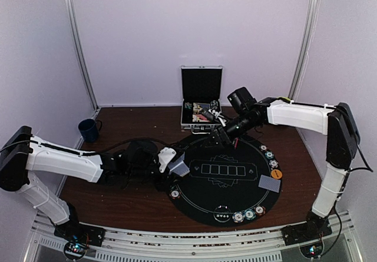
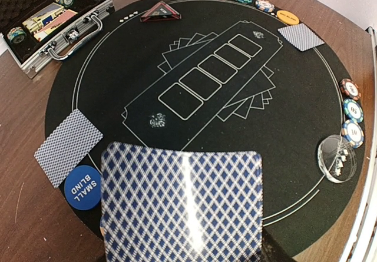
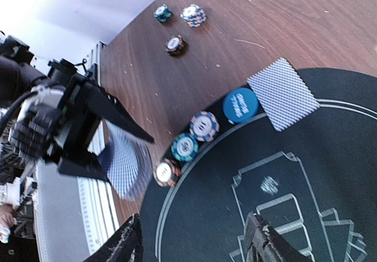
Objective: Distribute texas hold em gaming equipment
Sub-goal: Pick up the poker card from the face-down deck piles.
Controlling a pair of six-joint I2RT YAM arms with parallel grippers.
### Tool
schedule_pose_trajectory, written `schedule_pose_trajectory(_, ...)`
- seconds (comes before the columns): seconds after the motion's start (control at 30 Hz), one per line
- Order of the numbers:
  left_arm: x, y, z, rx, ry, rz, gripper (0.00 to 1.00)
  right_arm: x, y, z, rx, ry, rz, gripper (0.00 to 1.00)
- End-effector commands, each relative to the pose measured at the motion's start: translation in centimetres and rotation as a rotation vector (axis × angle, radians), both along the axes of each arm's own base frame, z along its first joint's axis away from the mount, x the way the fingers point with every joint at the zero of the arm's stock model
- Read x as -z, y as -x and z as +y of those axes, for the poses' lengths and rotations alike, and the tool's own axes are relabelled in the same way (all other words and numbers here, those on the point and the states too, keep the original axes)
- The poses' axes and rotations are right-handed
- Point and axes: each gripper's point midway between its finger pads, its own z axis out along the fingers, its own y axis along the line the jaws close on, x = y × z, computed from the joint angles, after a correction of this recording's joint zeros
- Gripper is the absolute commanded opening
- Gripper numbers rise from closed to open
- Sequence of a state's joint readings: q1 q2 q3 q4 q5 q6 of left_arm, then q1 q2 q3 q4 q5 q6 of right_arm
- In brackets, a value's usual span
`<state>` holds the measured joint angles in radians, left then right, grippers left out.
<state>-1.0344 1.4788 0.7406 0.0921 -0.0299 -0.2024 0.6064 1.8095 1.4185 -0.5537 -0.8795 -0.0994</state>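
L end effector [image 1: 174,165] clamped on card deck [image 2: 182,206], at left edge of round black mat [image 1: 235,200] on surface [image 1: 118,198]. R end effector [image 3: 194,244] jaws apart, empty, over mat's far side nr silver case [image 1: 200,97]. Dealt cards [image 2: 68,147] + blue button [image 2: 82,183] just beside deck. Chips [image 1: 250,214] on mat's near rim.

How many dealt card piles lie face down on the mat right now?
2: one pile beside the blue button, another beside the orange button. The held deck could hide more.
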Motion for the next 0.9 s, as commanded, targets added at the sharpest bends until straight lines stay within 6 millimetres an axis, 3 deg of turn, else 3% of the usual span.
schedule_pose_trajectory(0.0,-1.4,-0.3,-0.9,0.012,0.037,-0.031,0.53,-2.1,-0.4,4.2,-0.01,-0.15,0.025,0.61)
schedule_pose_trajectory(0.1,-1.5,-0.1,-1.0,0.02,0.042,-0.029,0.53,-0.5,0.6,5.7,-0.039,-0.148,0.079,0.61)
schedule_pose_trajectory(0.33,-1.5,-0.1,-1.1,0.024,0.046,-0.024,0.53,0.8,2.8,7.9,-0.094,-0.158,0.132,0.63)
schedule_pose_trajectory(0.63,-1.6,0.1,-1.2,0.032,0.053,-0.023,0.53,2.8,3.0,9.2,-0.091,-0.133,0.195,0.62)
schedule_pose_trajectory(0.87,-1.4,0.1,-1.2,0.035,0.048,-0.02,0.53,3.8,4.8,9.5,-0.179,-0.118,0.231,0.62)
